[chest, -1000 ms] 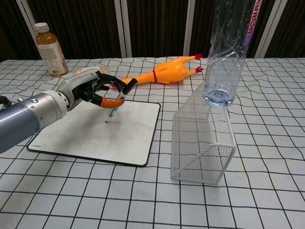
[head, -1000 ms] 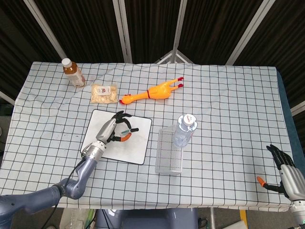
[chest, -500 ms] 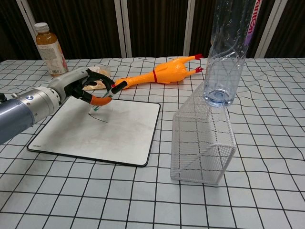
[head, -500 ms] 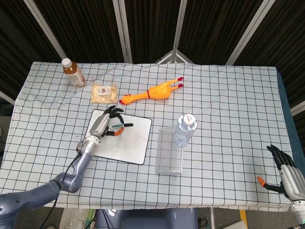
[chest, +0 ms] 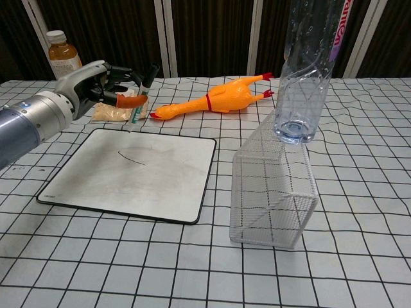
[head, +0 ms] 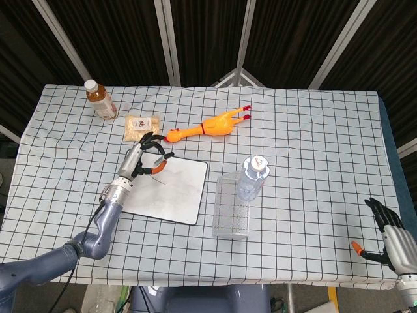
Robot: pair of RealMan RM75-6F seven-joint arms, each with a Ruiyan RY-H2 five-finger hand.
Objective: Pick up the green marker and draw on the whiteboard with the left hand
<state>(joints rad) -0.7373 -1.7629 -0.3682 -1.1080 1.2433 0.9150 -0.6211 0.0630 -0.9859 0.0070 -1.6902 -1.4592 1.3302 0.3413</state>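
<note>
The whiteboard (head: 171,193) (chest: 160,176) lies flat on the checked cloth at the left. A short dark stroke (chest: 131,155) marks its upper left part. My left hand (head: 139,156) (chest: 95,88) hovers over the board's far left corner and pinches the green marker (chest: 142,95) between the orange-tipped thumb and the fingers. The marker is tilted, black cap up, and its tip hangs just above the far edge of the board, beside the snack bag. My right hand (head: 386,229) hovers over the table's near right corner, fingers spread, holding nothing.
A tea bottle (head: 100,99) (chest: 63,59) stands at the far left. A snack bag (head: 142,127) (chest: 110,113) and a rubber chicken (head: 208,125) (chest: 218,99) lie behind the board. Right of it, a wire basket (head: 233,207) (chest: 273,192) has a clear bottle (head: 253,177) (chest: 307,70) propped on it.
My left hand has carried the marker from the middle of the board to its far left corner and lifted it off. A short stroke now shows. The right hand has not moved.
</note>
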